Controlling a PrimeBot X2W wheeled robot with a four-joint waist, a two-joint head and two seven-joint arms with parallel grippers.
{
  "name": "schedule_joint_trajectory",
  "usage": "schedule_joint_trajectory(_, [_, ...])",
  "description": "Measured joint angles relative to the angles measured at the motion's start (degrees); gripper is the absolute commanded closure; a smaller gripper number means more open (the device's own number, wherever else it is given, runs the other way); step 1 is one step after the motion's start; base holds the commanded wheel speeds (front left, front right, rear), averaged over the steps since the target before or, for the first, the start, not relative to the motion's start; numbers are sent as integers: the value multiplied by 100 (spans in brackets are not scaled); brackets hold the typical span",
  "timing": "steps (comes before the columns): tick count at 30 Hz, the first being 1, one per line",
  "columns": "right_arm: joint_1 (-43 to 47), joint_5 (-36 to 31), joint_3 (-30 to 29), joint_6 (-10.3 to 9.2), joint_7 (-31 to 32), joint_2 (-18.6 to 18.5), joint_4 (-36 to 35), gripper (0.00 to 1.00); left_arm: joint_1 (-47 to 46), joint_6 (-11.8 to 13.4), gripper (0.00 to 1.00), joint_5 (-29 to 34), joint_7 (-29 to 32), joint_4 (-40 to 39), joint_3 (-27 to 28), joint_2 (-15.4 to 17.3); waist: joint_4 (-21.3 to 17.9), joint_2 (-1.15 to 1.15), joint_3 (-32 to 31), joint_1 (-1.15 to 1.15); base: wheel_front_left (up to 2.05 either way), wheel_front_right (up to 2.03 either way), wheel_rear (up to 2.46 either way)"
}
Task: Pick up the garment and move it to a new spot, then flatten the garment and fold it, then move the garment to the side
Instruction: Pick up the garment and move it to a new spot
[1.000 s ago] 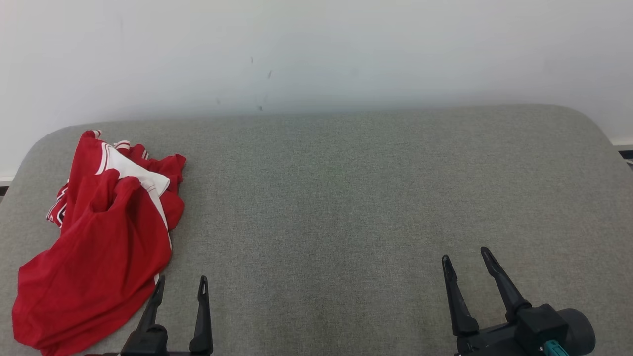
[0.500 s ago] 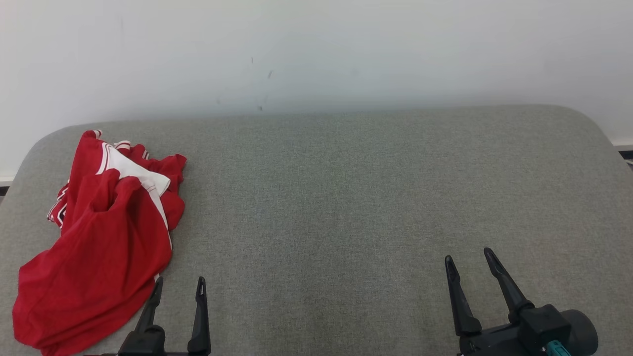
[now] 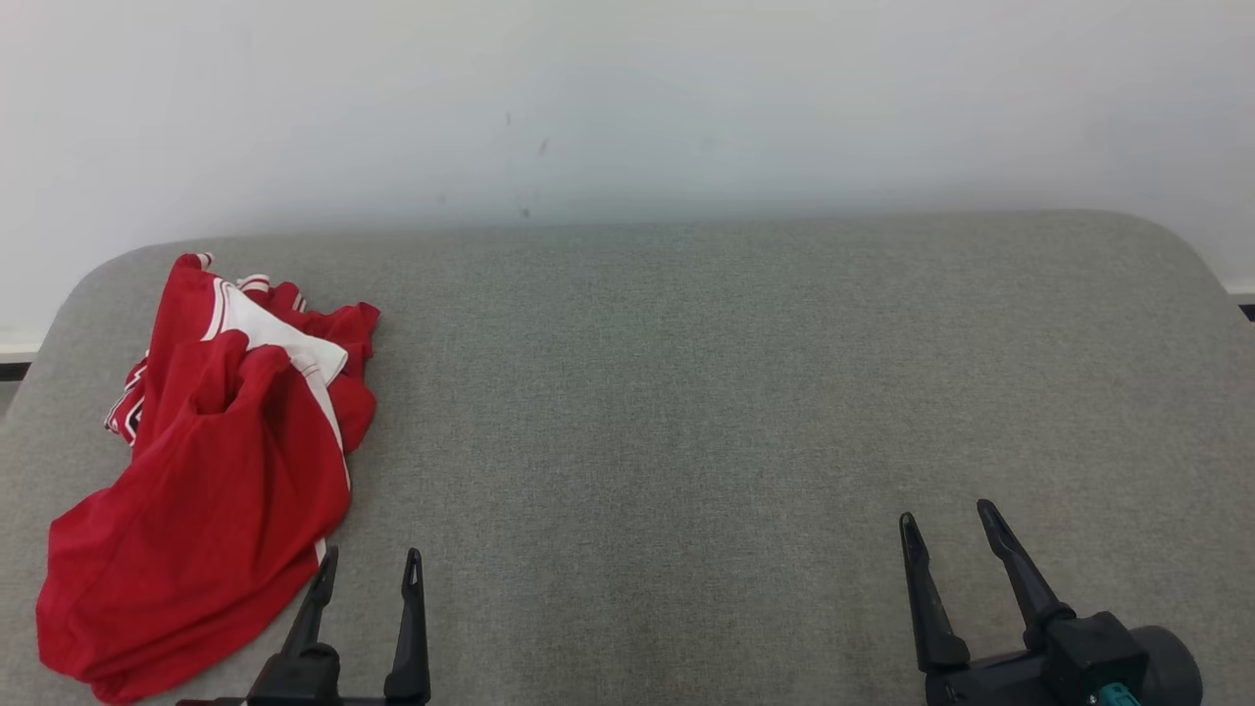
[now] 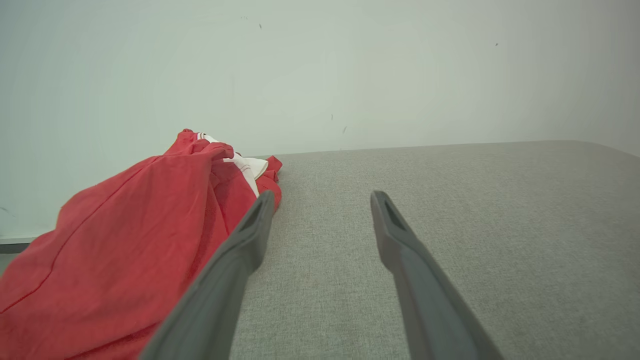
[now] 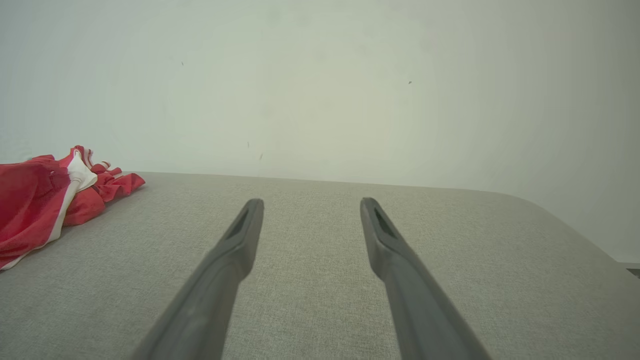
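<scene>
Moved: mostly my head camera, slightly; nothing lying before me has stirred.
Garment: crumpled red jersey with white trim (image 3: 211,471), heaped at the left end of the grey fabric-covered table (image 3: 686,392), untouched.
Left gripper (image 3: 373,554): jaws spread, empty, just beside its near edge.
Right gripper (image 3: 945,514): jaws spread, empty, well apart.
Meaning: pickup not begun; I judge left reaches first.

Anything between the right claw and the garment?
Head view: bare grey surface, plus the open left claw beside the garment. The right claw is open too.

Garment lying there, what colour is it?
The garment is red with white patches and striped edges, clearest in the head view.
</scene>
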Motion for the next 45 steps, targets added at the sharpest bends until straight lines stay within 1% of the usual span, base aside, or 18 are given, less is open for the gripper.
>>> schedule_joint_trajectory(6, [19, 0, -33, 15, -18, 0, -25, 0, -22, 0, 0, 7, 0, 29, -20, -31, 214, 0, -3, 0, 0, 0, 0])
schedule_joint_trajectory(13, [10, 0, -46, 77, -19, -1, -56, 0, -44, 3, 0, 18, 0, 51, -5, -52, 598, 0, -10, 0, 0, 0, 0])
schedule_joint_trajectory(17, [11, 0, -53, 127, -31, -1, -67, 0, -83, 9, 0, 62, 0, 52, 4, -68, 870, 0, -10, 0, 0, 0, 0])
schedule_joint_trajectory(36, [-17, -9, -74, 198, -32, 80, -144, 0, -124, 27, 0, 159, 0, 40, 71, -94, 2297, 0, 40, 0, 0, 0, 0])
schedule_joint_trajectory(40, [-72, -110, 20, 246, -32, 140, -124, 0, -99, 52, 0, 158, 0, -11, 188, -88, 2437, 0, 99, 0, 0, 0, 0])
schedule_joint_trajectory(41, [-96, -111, 22, 280, -32, 141, -122, 0, -99, 52, 0, 158, 0, -21, 201, -89, 2445, 0, 124, 0, 0, 0, 0])
schedule_joint_trajectory(45, [-138, -118, -2, 280, -32, 131, -118, 0, -110, 52, 0, 157, 0, -25, 204, -97, 2422, 0, 225, 0, 0, 0, 0])
